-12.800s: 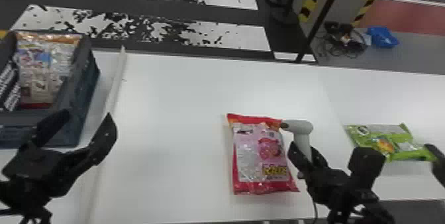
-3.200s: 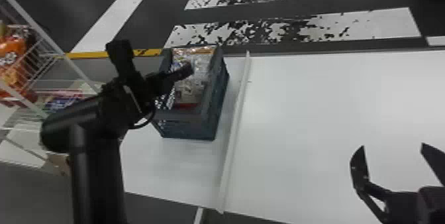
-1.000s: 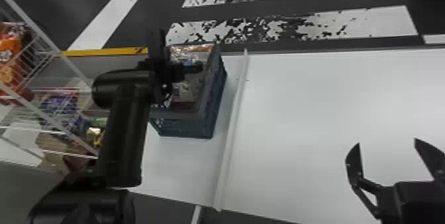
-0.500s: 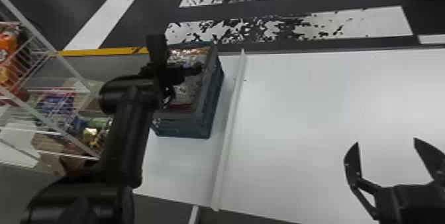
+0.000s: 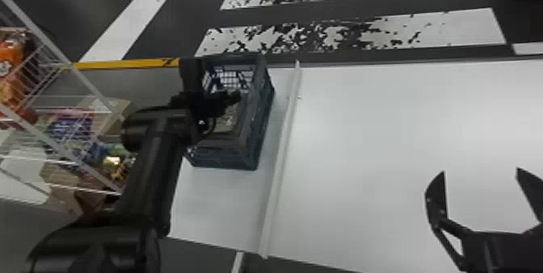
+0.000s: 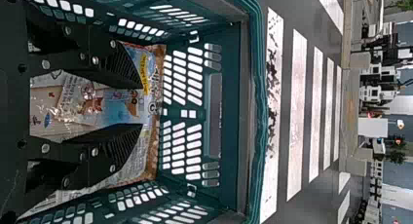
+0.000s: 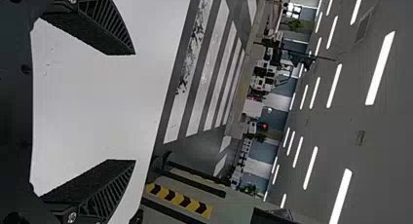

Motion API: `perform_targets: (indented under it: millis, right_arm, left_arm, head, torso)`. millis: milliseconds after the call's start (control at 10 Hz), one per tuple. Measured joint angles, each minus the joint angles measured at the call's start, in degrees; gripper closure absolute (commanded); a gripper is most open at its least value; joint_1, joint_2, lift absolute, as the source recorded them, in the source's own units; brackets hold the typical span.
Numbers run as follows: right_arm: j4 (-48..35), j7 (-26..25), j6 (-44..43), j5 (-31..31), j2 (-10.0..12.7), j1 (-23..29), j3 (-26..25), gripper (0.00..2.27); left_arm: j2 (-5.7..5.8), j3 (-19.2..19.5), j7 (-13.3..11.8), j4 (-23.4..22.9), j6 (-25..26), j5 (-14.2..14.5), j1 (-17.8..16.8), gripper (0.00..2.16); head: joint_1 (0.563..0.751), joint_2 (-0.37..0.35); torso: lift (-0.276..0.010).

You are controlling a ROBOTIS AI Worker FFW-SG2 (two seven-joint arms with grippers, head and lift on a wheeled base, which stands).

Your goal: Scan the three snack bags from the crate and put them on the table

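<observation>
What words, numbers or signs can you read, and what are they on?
None that I can quote.
Snack bag in the crate: printed marks, too blurred to read.
Orange packet on the shelf: a mark, too small to read.
Striped barrier: yellow and black stripes, no words I can make out.

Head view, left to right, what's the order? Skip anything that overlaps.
Orange snack bag → blue package → crate → thin white strip along the table → right gripper.
</observation>
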Motion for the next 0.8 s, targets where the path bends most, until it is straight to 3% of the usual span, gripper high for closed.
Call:
perform_targets:
  millis: [200,400,500,600,700,800]
  right_arm:
    - [0.8,-0.9,-2.7,0.4,-0.3,0.2,0.4,0.09]
    - [1.0,-0.9,-3.3,0.5,-0.3,0.2,0.6,0.09]
    - [0.9,-0.9,-3.3,0.5,-0.2,0.2,0.7,0.09]
    - [0.7,-0.9,-3.3,0.5,-0.3,0.1,0.7,0.09]
    - [0.3,-0.9,-3.2,0.6,-0.3,0.2,0.7,0.09]
    - [-0.3,-0.9,-3.1,0.6,-0.3,0.4,0.7,0.09]
  left_arm:
    - [-0.16,0.2,1.0,0.4,-1.6,-0.8,0.9,2.13]
    - [-0.36,0.1,3.4,-2.3,1.2,-0.8,1.6,2.09]
    - [-0.42,0.2,4.0,-5.3,4.0,-0.4,2.3,1.83]
    - [-0.44,0.4,4.2,-8.6,7.3,0.2,3.0,0.58]
    - [-0.5,0.6,4.1,-12.5,11.5,0.9,3.8,0.0]
    - [-0.52,0.7,3.6,-17.9,16.9,1.8,5.3,0.0]
  head:
    - [0.695,0.313]
    - [0.695,0.322]
    - [0.695,0.323]
    - [0.695,0.322]
    - [0.695,0.32]
    - [0.695,0.313]
  torso:
    - [-0.094]
    - [-0.094]
    - [-0.094]
    - [-0.094]
    - [-0.094]
    - [-0.094]
